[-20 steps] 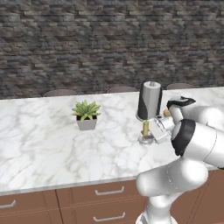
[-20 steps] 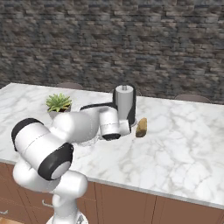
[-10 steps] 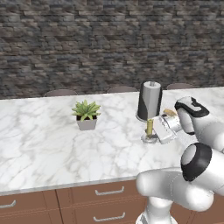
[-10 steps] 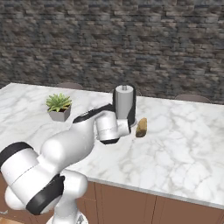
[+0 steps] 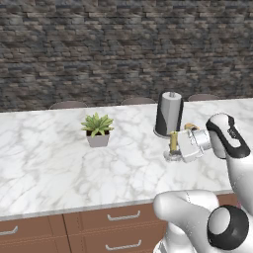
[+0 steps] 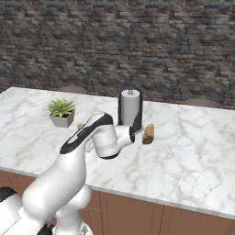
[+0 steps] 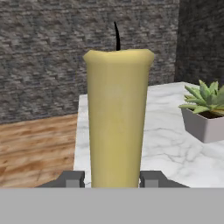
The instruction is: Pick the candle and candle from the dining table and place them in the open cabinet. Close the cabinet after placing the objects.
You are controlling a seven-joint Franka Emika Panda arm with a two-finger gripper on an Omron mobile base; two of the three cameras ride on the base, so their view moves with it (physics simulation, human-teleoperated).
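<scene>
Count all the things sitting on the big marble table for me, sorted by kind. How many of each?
Candles: 0 (yellow candle held up between the pincer fingers)
Potted plants: 1 (green plant)
Paper-towel stands: 1 (paper-towel stand)
Brown lumps: 1 (bread-like lump)
Total: 3

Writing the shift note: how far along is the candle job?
Done: nothing stowed yet. In hand: the gripper has its fingertips on both sides of the yellow candle, which is held up in its silver dish holder above the marble dining table. Left: fetch the second candle, load and close the cabinet.
</scene>
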